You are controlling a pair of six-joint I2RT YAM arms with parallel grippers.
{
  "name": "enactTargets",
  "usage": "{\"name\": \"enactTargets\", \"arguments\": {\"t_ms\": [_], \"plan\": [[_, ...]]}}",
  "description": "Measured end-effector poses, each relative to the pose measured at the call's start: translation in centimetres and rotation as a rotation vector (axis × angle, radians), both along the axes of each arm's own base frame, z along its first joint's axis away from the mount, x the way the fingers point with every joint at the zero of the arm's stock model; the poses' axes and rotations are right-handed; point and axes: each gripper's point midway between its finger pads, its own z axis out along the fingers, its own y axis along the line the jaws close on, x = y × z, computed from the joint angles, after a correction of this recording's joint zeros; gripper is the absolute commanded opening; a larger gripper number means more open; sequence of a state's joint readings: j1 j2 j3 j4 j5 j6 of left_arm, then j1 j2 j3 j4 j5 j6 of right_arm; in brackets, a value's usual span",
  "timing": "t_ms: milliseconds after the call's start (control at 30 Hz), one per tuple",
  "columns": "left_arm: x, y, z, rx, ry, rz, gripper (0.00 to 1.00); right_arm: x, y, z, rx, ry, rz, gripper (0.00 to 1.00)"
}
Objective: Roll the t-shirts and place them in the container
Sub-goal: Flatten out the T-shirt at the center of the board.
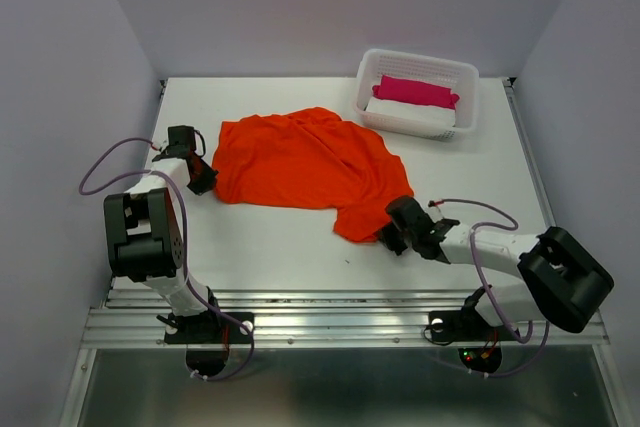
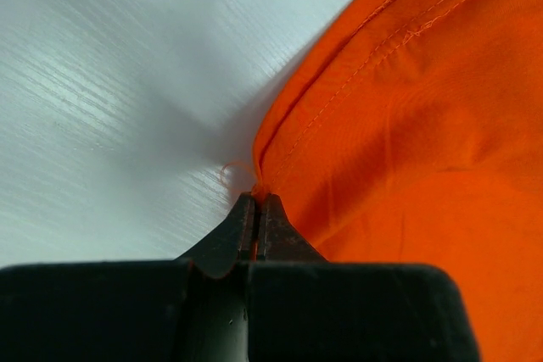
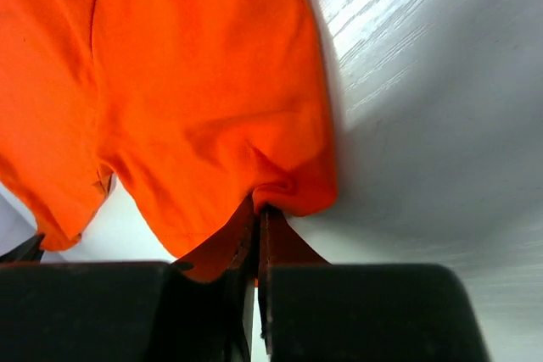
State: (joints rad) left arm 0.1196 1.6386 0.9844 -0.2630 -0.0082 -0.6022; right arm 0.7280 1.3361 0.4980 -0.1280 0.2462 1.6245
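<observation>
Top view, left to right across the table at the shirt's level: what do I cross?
The left gripper → t-shirt → right gripper. Each gripper is shut on an edge of the t-shirt.

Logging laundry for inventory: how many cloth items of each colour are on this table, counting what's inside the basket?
orange t-shirt: 1
pink cloth bundle: 1
white cloth bundle: 1
Total: 3
</observation>
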Motion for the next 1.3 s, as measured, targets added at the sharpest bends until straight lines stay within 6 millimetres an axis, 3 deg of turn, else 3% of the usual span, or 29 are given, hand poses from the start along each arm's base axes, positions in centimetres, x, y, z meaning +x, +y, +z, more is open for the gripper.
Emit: {"name": "enactTargets", "arguments": {"t_ms": [133,200,333,400,433,500,567,700,733,800,900,1167,1300], "plan": [[0.0,0.0,0.1,0.0,0.0,-0.001,0.0,0.4,-0.7,0.1,-0.052,-0.02,0.002,0.01],[-0.2,0.0,0.4,-0.001,-0.003,-0.001,0.0,1.0,-1.0,1.2,-0.089,-0.057,0.014,0.01],[0.8,-0.3,3.2,-0.014,-0.057,-0.012,0.0,4.6,-0.9,7.2,-0.156,-0.225,0.073,0.01],[2.1,-0.4,6.1,-0.018,-0.127,-0.02,0.0,7.2,-0.7,11.7,-0.179,-0.329,0.089,0.01],[2.8,-0.5,7.6,-0.02,-0.163,-0.024,0.0,8.8,-0.5,15.2,-0.193,-0.409,0.099,0.01],[4.5,-0.6,12.1,-0.021,-0.272,-0.032,0.0,10.5,-0.5,20.2,-0.221,-0.523,0.107,0.01],[5.6,-0.7,16.2,-0.018,-0.37,-0.04,0.0,11.6,-0.7,25.8,-0.276,-0.642,0.137,0.01],[6.4,-1.2,24.8,-0.023,-0.573,-0.061,0.0,12.0,-1.3,33.7,-0.373,-0.802,0.185,0.01],[6.4,-1.4,27.5,-0.022,-0.637,-0.069,0.0,11.9,-1.6,35.0,-0.399,-0.83,0.197,0.01],[6.0,-1.6,31.0,-0.019,-0.716,-0.078,0.0,11.5,-2.2,37.7,-0.445,-0.884,0.216,0.01],[5.0,-1.8,35.7,-0.004,-0.826,-0.088,0.0,10.8,-2.8,40.1,-0.492,-0.935,0.244,0.01],[1.5,-1.7,43.1,0.049,-0.994,-0.085,0.0,8.3,-3.8,45.1,-0.55,-1.043,0.326,0.01],[-0.6,-1.4,48.7,0.102,-1.111,-0.077,0.0,6.4,-4.3,49.4,-0.529,-1.137,0.348,0.01]]}}
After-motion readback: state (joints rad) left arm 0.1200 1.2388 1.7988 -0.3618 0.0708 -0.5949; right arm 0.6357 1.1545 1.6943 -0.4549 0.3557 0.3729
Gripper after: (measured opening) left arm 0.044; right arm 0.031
